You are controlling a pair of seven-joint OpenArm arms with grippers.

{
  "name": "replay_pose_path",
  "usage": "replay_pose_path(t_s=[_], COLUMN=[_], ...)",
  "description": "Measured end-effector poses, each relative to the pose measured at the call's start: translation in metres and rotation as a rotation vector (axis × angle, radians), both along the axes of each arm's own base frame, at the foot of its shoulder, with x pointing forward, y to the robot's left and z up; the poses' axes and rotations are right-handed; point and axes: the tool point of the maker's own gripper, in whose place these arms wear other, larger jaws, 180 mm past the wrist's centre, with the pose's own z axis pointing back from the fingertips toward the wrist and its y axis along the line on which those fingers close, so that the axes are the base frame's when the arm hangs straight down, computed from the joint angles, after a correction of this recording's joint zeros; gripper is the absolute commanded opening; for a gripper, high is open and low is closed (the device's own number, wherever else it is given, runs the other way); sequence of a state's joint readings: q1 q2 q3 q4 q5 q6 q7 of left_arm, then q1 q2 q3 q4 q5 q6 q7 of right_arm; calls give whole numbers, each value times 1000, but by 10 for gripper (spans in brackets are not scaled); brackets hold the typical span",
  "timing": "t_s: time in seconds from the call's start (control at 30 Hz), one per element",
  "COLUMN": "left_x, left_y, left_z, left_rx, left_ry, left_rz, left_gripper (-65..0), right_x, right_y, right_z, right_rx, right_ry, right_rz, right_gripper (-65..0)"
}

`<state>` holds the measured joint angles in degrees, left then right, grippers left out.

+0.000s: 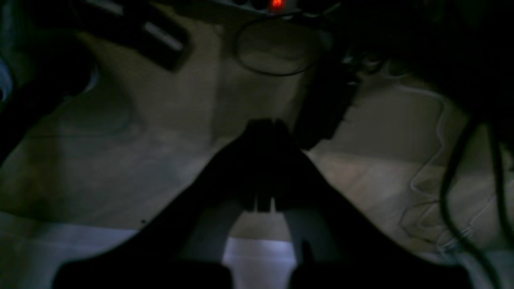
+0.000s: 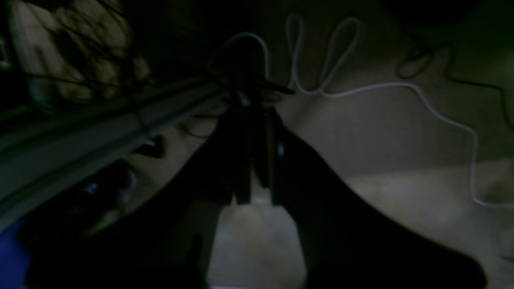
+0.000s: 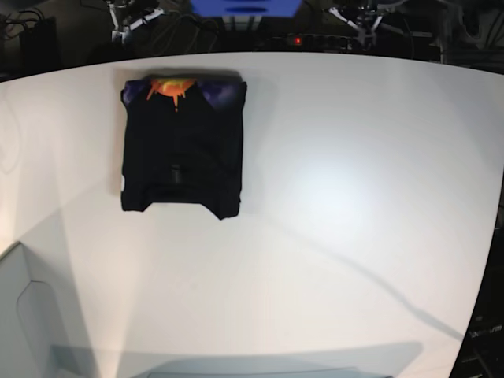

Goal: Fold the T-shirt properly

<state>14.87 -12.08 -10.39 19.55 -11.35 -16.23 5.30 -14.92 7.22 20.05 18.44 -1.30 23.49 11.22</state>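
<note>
- Nearest the base camera, bare white table [image 3: 331,236] fills the near and right areas.
- T-shirt [image 3: 183,146] lies folded into a compact rectangle at far left, orange and purple print at its far edge.
- Left gripper [image 1: 265,128]: jaws pressed together, holding nothing, off the table.
- Right gripper [image 2: 257,120]: dark silhouette; jaws nearly shut.

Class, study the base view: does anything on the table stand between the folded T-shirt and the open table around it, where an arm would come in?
Nothing visible does. The T-shirt lies folded in a neat rectangle on the white table, with bare surface on every side. Both arms appear only at the far edge of the base view, so their own approach paths cannot be judged.
</note>
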Motion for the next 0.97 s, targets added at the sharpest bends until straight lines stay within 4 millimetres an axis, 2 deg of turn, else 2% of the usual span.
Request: replay_pose_path(t_s=[0.13, 0.2, 0.27, 0.4, 0.5, 0.6, 0.73, 0.87, 0.97], left_x=[42, 48, 41, 36, 36, 24, 13, 10, 11], left_y=[-1, -9, -21, -23, -30, -41, -45, -54, -60], left_z=[-2, -3, -6, -7, -11, -14, -15, -16, -16], left_rx=[5, -10, -40, -28, -30, -54, -58, -69, -77], left_ry=[-63, -56, 13, 43, 62, 110, 138, 148, 141], left_rz=[3, 2, -52, -141, -159, -159, -204, -228, -227], left_gripper=[-650, -650, -650, -650, -650, -650, -650, -650, -650], right_x=[0, 5, 12, 33, 46, 37, 33, 36, 35], right_y=[-8, -13, -11, 7, 8, 6, 4, 5, 14], right_z=[-13, -15, -16, -18, -17, -19, -19, -19, -20], right_rx=[-158, -244, -303, -328, -335, -332, -333, -333, -320], right_ry=[84, 106, 107, 87, 66, 125, 139, 134, 133], right_rz=[110, 141, 173, 234, 252, 254, 255, 253, 253], right_gripper=[-589, -589, -589, -588, -588, -586, -585, -585, -585])
